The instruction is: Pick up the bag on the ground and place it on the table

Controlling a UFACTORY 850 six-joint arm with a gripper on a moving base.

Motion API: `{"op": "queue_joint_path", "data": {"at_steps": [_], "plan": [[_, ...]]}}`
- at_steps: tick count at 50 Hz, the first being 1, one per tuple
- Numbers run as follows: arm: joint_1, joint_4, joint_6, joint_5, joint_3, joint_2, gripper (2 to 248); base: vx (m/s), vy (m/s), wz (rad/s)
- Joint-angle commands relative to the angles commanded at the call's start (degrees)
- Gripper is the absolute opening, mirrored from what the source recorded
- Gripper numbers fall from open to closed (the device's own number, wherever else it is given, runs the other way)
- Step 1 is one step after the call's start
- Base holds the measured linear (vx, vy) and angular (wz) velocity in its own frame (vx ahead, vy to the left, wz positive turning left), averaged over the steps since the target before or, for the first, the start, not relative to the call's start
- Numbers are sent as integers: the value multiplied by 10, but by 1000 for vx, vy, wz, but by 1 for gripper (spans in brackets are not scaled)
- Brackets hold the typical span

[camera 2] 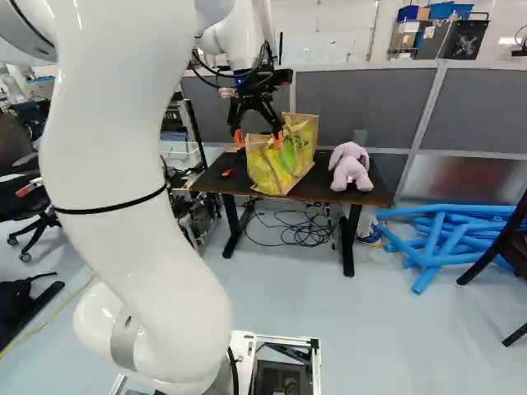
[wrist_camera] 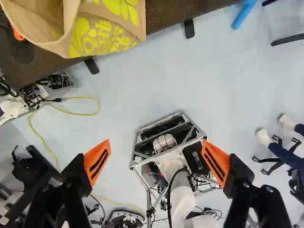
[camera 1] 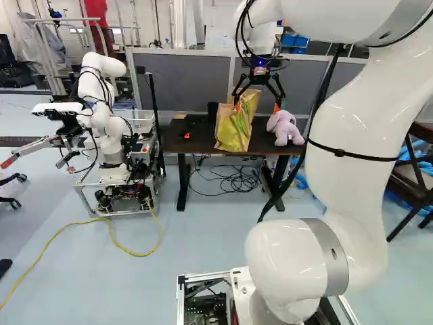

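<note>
Since the bag (camera 1: 233,128) already stands upright on the table (camera 1: 198,143), just above the middle of the left base view, the task looks all but finished. The gripper (wrist_camera: 156,164) is released, its orange-padded fingers wide apart with nothing between them; in the wrist view the bag lies ahead of them, off to one side. It looks light and floppy, with soft sides that would crease rather than break, and probably little slip against the pads. If it needed regripping, I would pinch one wall of the rim, well down over the edge, since a shallow hold could peel away. Its mouth gapes, showing bare tan lining; the bottom is hidden, so I cannot tell what it holds. Toward the upper left of the right base view is a white crate (camera 2: 179,151), its contents too small to make out.
</note>
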Motion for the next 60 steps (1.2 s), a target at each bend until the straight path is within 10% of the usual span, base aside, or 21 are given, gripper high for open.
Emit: {"op": "queue_joint_path", "data": {"at_steps": [60], "plan": [[4, 4, -19, 107, 67, 24, 247, 0, 0, 0]]}}
